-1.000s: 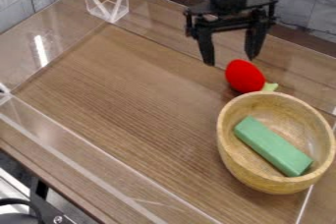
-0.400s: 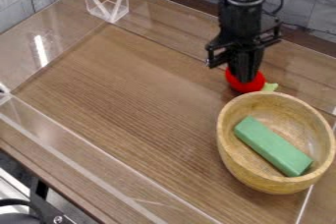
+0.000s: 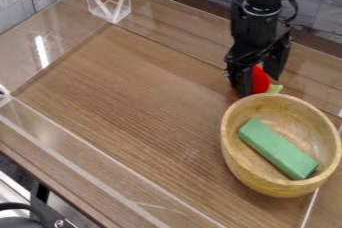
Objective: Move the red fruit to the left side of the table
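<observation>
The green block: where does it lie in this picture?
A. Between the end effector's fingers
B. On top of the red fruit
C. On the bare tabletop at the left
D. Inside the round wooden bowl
D: the green block lies flat inside the wooden bowl, apart from the red fruit beneath the end effector.

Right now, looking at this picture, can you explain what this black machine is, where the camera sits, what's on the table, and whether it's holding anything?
The black machine is a robot arm; its gripper is a two-fingered claw pointing straight down. The single camera looks down at an angle across a wood-grain table with low clear walls. On the right stands a round wooden bowl holding a green block. Just behind the bowl lies a small red fruit. The claw's fingers stand open on either side of the fruit, low over the table, but have not closed, so nothing is held yet.
</observation>
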Robot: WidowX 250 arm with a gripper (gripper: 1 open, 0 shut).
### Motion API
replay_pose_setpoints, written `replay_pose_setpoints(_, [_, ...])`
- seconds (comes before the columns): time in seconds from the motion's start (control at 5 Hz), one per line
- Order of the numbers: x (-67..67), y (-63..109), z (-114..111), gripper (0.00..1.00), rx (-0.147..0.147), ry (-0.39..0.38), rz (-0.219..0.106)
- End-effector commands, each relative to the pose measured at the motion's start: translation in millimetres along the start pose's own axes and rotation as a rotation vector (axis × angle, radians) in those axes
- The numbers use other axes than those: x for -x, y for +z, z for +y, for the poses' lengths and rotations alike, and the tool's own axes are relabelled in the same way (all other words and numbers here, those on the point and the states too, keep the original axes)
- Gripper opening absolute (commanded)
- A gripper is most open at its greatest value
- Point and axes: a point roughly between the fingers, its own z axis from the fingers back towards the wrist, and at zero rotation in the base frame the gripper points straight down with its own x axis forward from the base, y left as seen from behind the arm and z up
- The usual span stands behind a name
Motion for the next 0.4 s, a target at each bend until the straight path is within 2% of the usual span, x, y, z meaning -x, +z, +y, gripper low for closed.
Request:
replay_pose_setpoints(0.0, [-2.0, 15.2, -3.0, 1.00, 0.054, 0.006, -0.017])
replay_pose_setpoints(0.2, [-7.7, 18.5, 3.5, 1.00, 0.062, 0.025, -0.023])
